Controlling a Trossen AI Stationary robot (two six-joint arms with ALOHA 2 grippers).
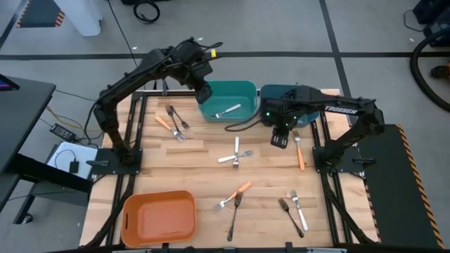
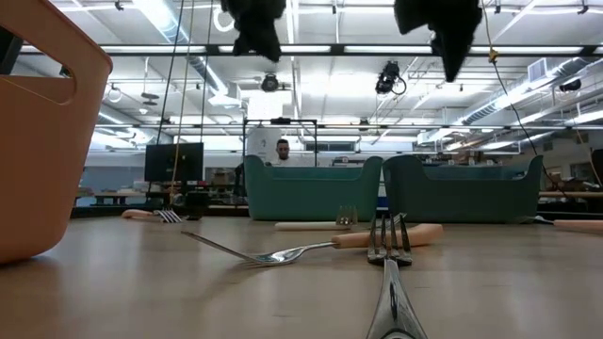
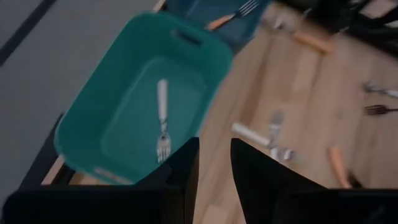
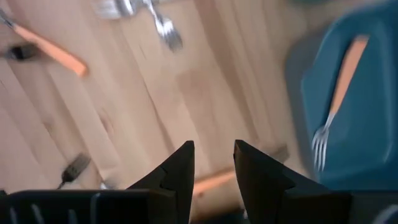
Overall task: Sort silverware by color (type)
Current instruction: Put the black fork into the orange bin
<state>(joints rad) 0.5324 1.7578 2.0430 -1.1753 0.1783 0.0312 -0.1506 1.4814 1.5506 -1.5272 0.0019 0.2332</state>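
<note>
Forks (image 1: 235,156) with orange, white or black handles lie scattered; left end effector (image 3: 214,163) and right end effector (image 4: 214,163) both spread, empty

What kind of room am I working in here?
Probably a robotics lab or open workshop: exposed ceiling ducts and strip lights, a person at a desk with a monitor, and cables on the concrete floor.

The high view looks down at a slant from well above the whole worktop (image 1: 204,151). The low view sits at worktop height, close to one fork, facing level across to the room behind. Each wrist view looks down past its own arm's fingers. The teal bin (image 1: 228,100) shows in the high, low (image 2: 311,191) and left wrist (image 3: 143,93) views.
</note>
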